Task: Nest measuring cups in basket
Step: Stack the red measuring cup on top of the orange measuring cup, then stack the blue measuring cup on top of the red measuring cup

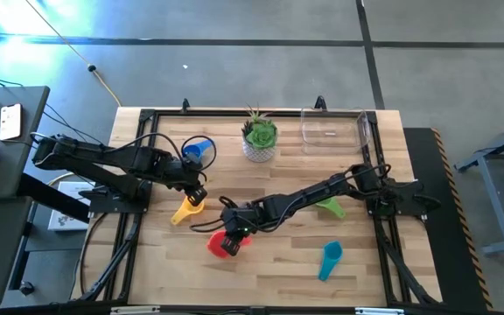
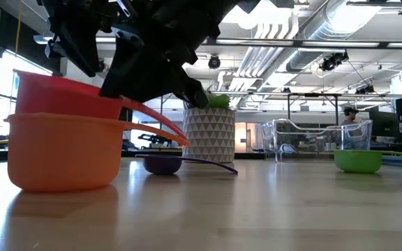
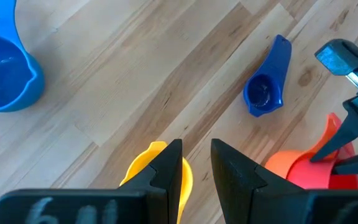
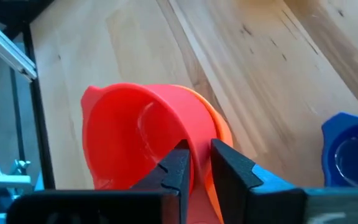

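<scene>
No legible writing or brand appears on any item. Red-pink cup [image 4: 135,140] sits nested inside the orange cup [image 2: 61,150] near the front of the wooden table [image 1: 278,262]; right gripper [image 4: 194,165] pinches the red-pink cup's rim, fingers nearly closed. Left gripper [image 3: 194,168], fingers slightly apart and holding nothing, hovers over the yellow cup [image 1: 187,211]; blue cup [image 1: 198,150] stands beside the potted plant [image 1: 259,138]. Clear basket [image 1: 332,129] at the far edge appears empty; purple cup [image 3: 267,78], green cup [image 1: 331,208] and teal cup [image 1: 330,259] lie separately.
</scene>
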Robot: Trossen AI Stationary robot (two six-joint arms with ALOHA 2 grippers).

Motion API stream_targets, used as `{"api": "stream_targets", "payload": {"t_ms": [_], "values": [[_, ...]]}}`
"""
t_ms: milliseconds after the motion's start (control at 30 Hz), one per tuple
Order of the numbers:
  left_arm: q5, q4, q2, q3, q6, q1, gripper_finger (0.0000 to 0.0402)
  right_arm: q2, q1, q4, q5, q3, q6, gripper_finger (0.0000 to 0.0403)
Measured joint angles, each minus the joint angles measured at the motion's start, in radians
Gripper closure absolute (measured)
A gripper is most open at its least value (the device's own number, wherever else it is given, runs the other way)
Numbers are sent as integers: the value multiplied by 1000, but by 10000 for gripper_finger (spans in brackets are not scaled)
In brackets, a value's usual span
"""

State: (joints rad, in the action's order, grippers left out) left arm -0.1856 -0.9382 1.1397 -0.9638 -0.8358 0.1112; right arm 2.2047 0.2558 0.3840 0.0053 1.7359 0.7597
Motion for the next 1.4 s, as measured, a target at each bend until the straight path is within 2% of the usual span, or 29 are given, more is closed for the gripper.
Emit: {"api": "stream_targets", "payload": {"t_ms": [567, 667, 967, 1233, 1400], "values": [[0, 0, 0, 0, 1, 0, 328, -2, 1, 38, -29, 10, 26, 347], [13, 0, 0, 0, 2, 0, 328, -3, -1, 110, -36, 62, 26, 347], [27, -18, 0, 0, 10, 45, 328, -4, -1, 479, 66, 299, -82, 347], [10, -36, 0, 0, 10, 47, 328, -4, -1, 635, 73, 461, -132, 347], [-10, -38, 0, 0, 30, 21, 328, -4, -1, 735, 114, 557, -165, 348]]}}
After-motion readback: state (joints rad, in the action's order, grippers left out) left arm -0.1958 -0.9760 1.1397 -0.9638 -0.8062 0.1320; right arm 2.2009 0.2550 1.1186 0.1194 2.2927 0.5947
